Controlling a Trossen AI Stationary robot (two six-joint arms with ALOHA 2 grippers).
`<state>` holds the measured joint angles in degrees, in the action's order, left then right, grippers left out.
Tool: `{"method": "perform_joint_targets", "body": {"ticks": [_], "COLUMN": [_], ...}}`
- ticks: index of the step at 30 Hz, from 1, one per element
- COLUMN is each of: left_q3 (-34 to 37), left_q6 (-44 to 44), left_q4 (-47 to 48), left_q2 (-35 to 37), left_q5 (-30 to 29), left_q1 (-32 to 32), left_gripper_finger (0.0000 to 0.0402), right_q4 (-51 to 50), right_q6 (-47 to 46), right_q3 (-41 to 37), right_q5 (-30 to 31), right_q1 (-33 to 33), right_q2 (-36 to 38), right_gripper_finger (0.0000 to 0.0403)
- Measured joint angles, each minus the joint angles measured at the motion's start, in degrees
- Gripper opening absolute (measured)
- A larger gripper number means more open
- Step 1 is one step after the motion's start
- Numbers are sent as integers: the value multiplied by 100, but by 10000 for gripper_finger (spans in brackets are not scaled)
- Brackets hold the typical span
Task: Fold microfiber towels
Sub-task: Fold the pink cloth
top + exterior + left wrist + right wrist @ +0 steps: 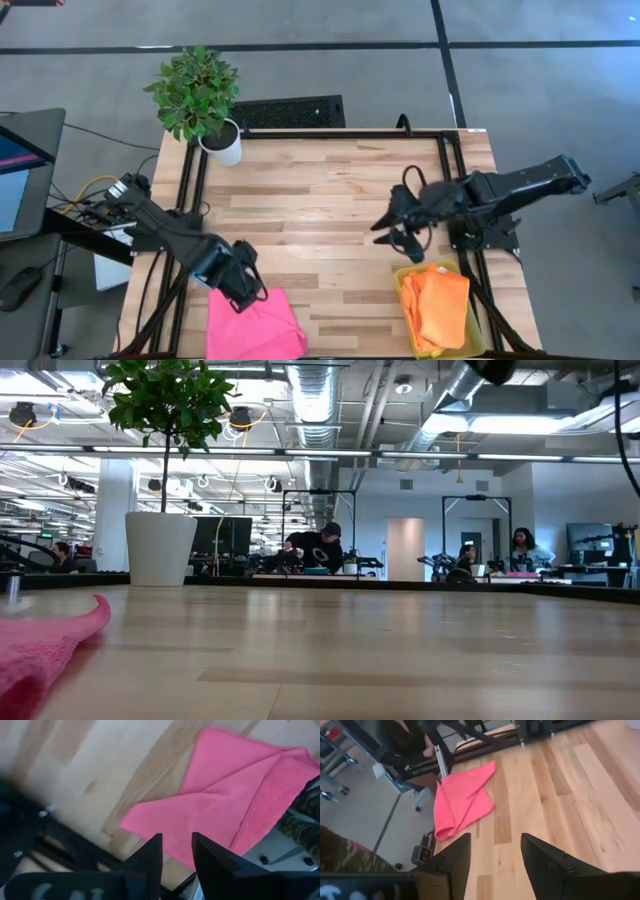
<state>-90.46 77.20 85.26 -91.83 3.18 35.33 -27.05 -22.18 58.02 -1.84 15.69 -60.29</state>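
A hot pink towel [252, 325] lies loosely doubled over at the table's near left, and part of it reaches past the near edge [445, 827]. It also shows in the low view as a pink towel [45, 650] at the left. My left gripper [245, 285] hangs nearly shut above the towel's far left corner, pointing down, with the pink cloth [215, 810] below its fingers. My right gripper [400, 228] is open over the table's middle right, above bare wood, slanting toward the pink towel [462, 802]. Orange towels [440, 300] lie stacked in a yellow bin [405, 320] at the near right.
A potted plant [200, 100] in a white pot stands at the table's far left corner. Black frame rails [190, 180] run along the left and right sides of the table. Bare wood [320, 210] spreads across the middle. People sit at desks in the room behind [320, 550].
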Motion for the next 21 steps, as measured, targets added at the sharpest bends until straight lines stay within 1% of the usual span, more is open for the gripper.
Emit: {"method": "perform_joint_targets", "body": {"ticks": [3,8,12,17,21], "left_q3": [558,1477,2109,3000,3633], "left_q6": [-239,-1067,-1522,-1775,-1809], "left_q4": [-837,-2863,-4212,-5909,-6760], "left_q2": [2,2,2,2,0], "left_q5": [26,109,113,182,159], "left_q1": [42,-7,-59,-140,-208], "left_gripper_finger": [88,77,70,63,62], "right_q4": [112,96,118,98,96], "right_q6": [22,103,268,271,274], "right_q3": [-4,-11,-11,-11,-11], "right_q5": [-282,-475,-728,-733,-737], "right_q1": [-384,-774,-834,-817,-781], "right_q2": [-100,-88,-27,-33,-33], "right_gripper_finger": [195,194,195,194,192]}}
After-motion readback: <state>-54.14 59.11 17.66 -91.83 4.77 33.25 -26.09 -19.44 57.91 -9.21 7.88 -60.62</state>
